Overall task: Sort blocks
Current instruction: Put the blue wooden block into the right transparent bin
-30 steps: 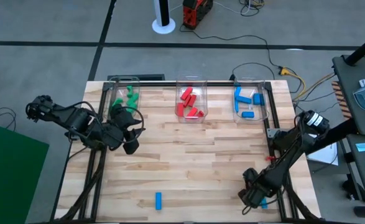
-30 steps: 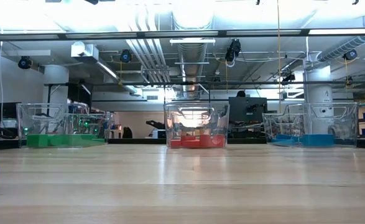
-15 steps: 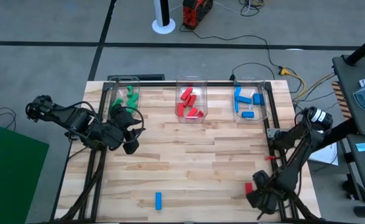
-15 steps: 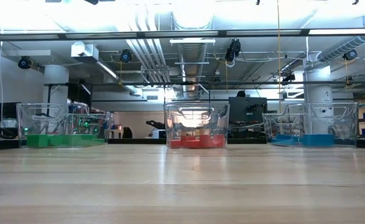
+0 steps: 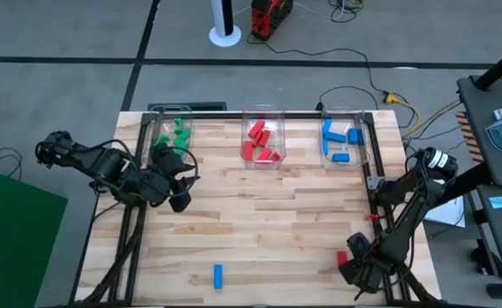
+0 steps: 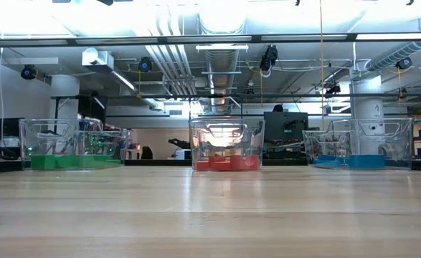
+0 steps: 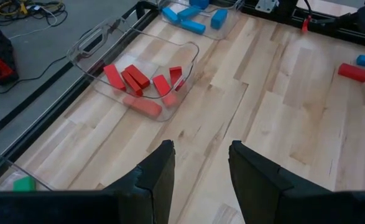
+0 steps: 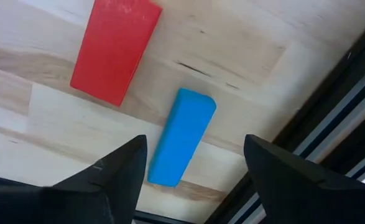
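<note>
Pale wooden plank desk: wide middle bare, open passage between both arms.
Far edge: three clear plastic bins in a row with gaps between them, blocking low travel there.
Near edge: single small blue rectangular block, room all round it.
Near right corner: right end effector, fingers apart, over a blue block; red rectangular block just beside; black frame rail close by.

Three clear bins along the wooden table's far edge

Bright, even overhead light; ceiling fixtures blow out w/ glare in low view; shadows soft.
</note>
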Controlling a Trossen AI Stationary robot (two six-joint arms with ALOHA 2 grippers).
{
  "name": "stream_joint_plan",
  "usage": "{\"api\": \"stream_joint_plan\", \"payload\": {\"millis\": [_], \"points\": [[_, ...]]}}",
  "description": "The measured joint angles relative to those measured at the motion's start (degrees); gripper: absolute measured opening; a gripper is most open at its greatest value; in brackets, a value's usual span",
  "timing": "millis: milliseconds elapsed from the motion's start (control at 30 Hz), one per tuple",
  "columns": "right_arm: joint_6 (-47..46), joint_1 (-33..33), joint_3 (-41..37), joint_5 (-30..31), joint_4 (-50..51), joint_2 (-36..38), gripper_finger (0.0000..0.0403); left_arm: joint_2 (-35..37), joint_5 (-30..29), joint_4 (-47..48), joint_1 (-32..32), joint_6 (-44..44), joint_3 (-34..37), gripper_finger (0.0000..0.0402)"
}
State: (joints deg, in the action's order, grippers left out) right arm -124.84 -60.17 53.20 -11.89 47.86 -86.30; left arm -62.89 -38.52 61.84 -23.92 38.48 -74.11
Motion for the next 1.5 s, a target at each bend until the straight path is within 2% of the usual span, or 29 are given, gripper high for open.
{"api": "stream_joint_plan", "payload": {"millis": [467, 667, 867, 1033, 1233, 1300, 1433, 1500], "points": [[4.3, -0.1, -0.1, -0.6, -1.6, -4.7, 0.0238, 0.0, 0.0, -0.1, 0.0, 0.0, 0.0, 0.0130], [4.2, -0.1, 1.6, -0.3, 1.3, -3.7, 0.0248, 0.0, 0.0, -0.1, 0.0, -0.3, 0.0, 0.0130], [4.2, 0.7, 8.1, 6.1, 5.0, -2.3, 0.0262, 0.0, 0.0, -0.1, 0.0, -0.3, 0.0, 0.0130], [5.4, 1.6, 12.3, 11.1, 5.8, -4.1, 0.0242, 0.0, 0.0, -0.1, 0.0, -0.5, 0.0, 0.0130], [9.4, 2.2, 15.8, 11.9, 5.4, -6.8, 0.0216, 0.0, 0.0, -0.1, 0.0, -0.8, 0.0, 0.0130], [14.4, 2.2, 16.8, 10.0, 3.8, -7.8, 0.0212, 0.0, 0.0, -0.1, 0.0, -0.8, 0.0, 0.0130], [30.2, 2.1, 18.5, -0.2, 6.1, -10.3, 0.0206, 0.0, 0.0, 0.0, 0.0, -0.8, 0.0, 0.0130], [32.6, 1.8, 18.5, -2.0, 8.2, -11.4, 0.0207, 0.0, 0.0, 0.0, 0.0, -1.1, 0.0, 0.0130]]}}
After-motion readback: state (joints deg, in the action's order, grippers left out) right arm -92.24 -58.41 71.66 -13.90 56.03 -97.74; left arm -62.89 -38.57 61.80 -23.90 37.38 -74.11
